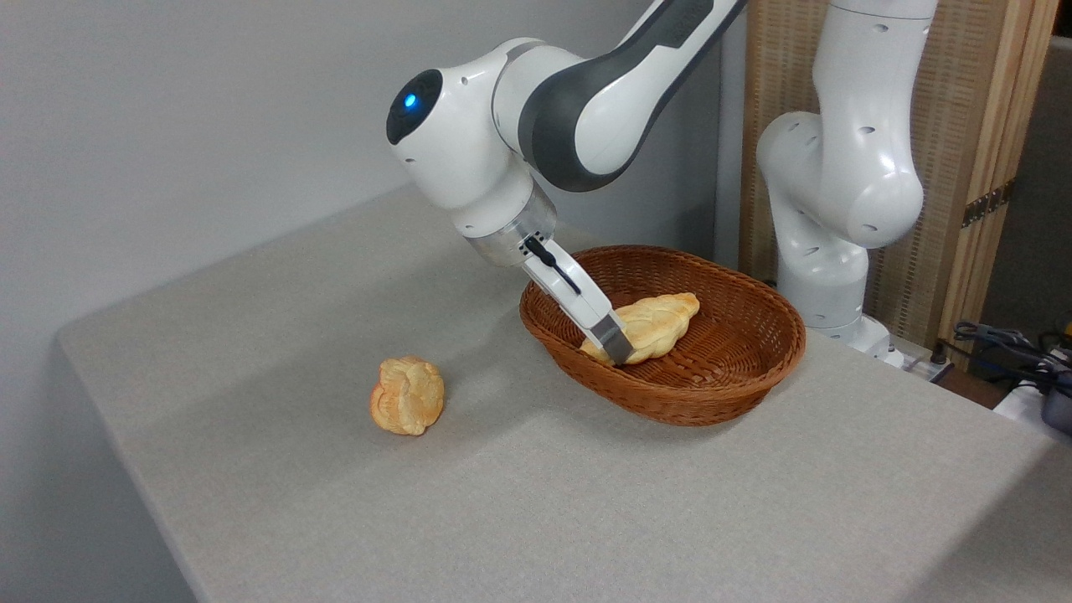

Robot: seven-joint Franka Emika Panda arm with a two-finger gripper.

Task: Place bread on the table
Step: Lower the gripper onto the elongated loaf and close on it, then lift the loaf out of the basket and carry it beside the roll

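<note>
Wicker still cradles the bread (649,325) as our gripper (618,350) reaches into the basket (712,394), its tip at the loaf's near end; we cannot tell whether the fingers have closed. Off to its left a bun (408,407) lies on the table (586,502). Lifting out and setting down remain.

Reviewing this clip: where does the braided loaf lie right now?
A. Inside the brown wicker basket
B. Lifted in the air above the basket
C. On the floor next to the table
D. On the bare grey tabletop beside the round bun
A. The braided loaf rests on the bottom of the wicker basket, with the gripper down at its near end; only the knotted bun sits on the table.
</note>
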